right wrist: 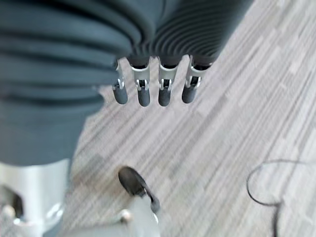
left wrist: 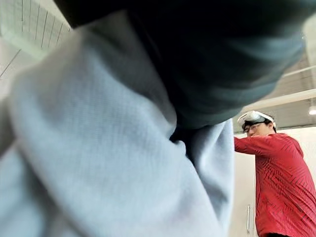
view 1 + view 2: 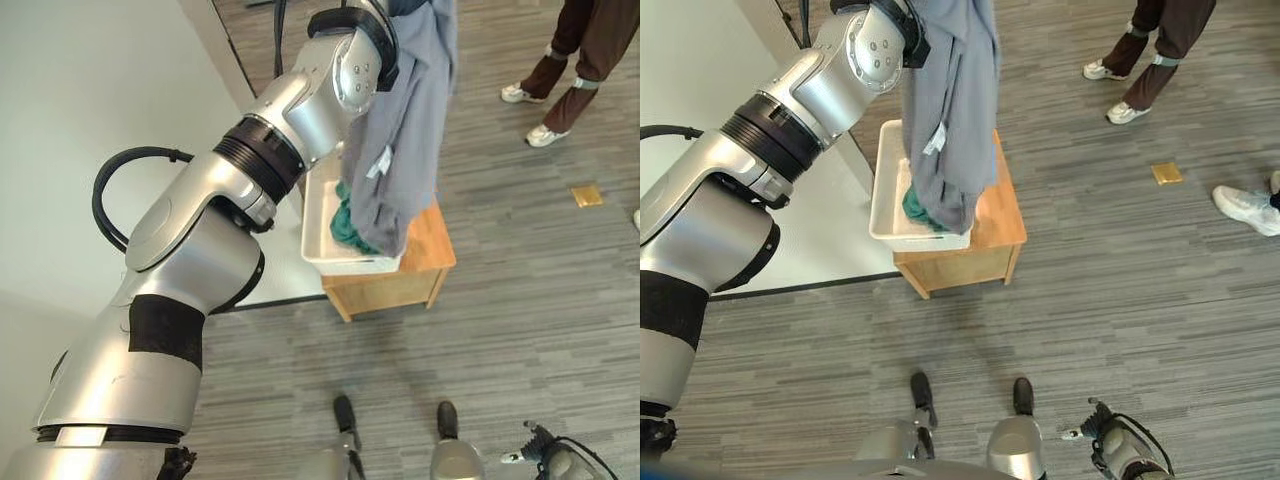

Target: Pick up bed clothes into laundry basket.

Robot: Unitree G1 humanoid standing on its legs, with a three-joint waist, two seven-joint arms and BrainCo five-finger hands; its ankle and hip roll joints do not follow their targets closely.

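The left hand [image 3: 372,40] is reaching high over a white basket [image 3: 883,205], and a grey garment [image 3: 950,110] is hanging from it in long folds. The garment is draping over the hand and covering its fingers, so I cannot tell how they are closing; in the left wrist view the grey cloth is lying right across the dark cover. A small white tag is showing partway down the cloth.

Straight below the hand, the garment's lower end is dipping into the basket, reaching its inside near the front wall. Inside the basket, beside that hanging end, a green cloth [image 3: 347,225] is lying bunched up, partly hidden by the grey folds. The back part of the basket, nearer the arm, is showing bare white floor and wall. The basket is sitting on a small wooden table [image 3: 998,225], taking up the side nearer the white wall and leaving a bare strip of wood on the far side from the arm.

The right hand [image 1: 163,86] is hanging low over the grey striped floor [image 3: 1120,260], well apart from the basket. Its fingers are pointing down, straight and relaxed, holding nothing.

Beyond the table, away from the left hand, a person [image 3: 1150,50] in dark trousers and white shoes is standing on the floor, and a small yellow square [image 3: 1167,173] is lying flat near them.
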